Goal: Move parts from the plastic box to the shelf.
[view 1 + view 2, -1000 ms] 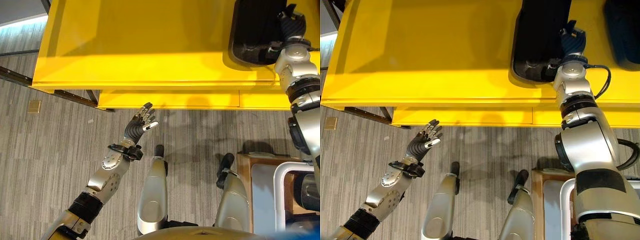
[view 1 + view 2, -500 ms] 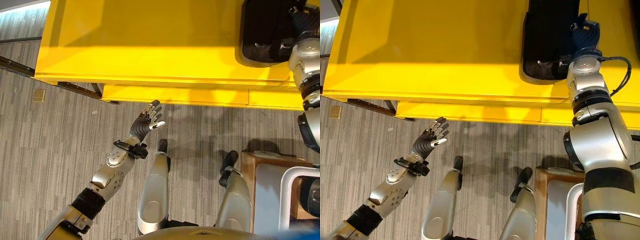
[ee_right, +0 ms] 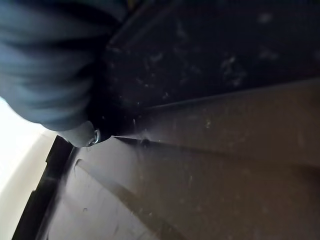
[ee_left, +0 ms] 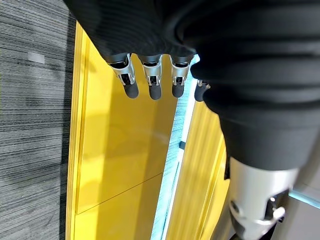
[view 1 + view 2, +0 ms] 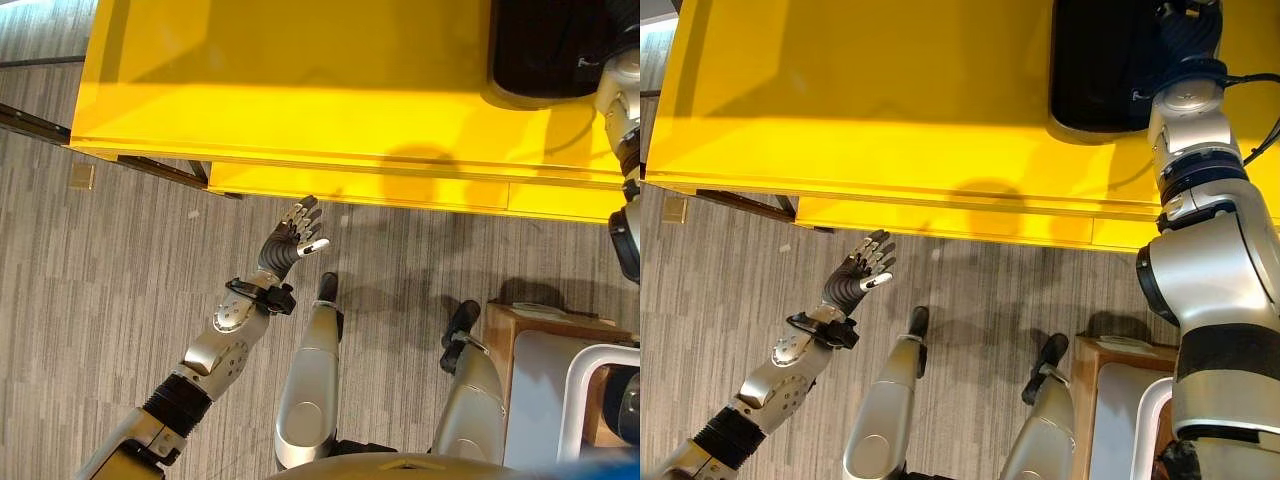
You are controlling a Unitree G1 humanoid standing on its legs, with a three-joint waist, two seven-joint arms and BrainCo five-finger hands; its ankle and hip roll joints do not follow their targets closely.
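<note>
A black plastic box (image 5: 1095, 60) stands on the yellow shelf top (image 5: 300, 90) at the far right. My right hand (image 5: 1185, 35) reaches into the box along its right wall, and its fingers are hidden. The right wrist view looks at the box's dark inner wall and floor (image 3: 225, 150) from very close, and I can make out no parts there. My left hand (image 5: 290, 235) is raised over the grey floor just in front of the shelf's front edge. It is open and holds nothing; its straight fingers (image 4: 150, 82) point at the yellow panel (image 4: 120, 150).
A wooden crate (image 5: 500, 330) with a white frame (image 5: 590, 370) stands on the floor at the lower right. A dark metal rail (image 5: 150, 170) runs under the shelf's left end. A small tan square (image 5: 82, 176) lies on the floor at the left.
The camera has shifted, so the shelf and box sit higher and further right. My right hand has gone further along the box. The left hand stays raised and open.
</note>
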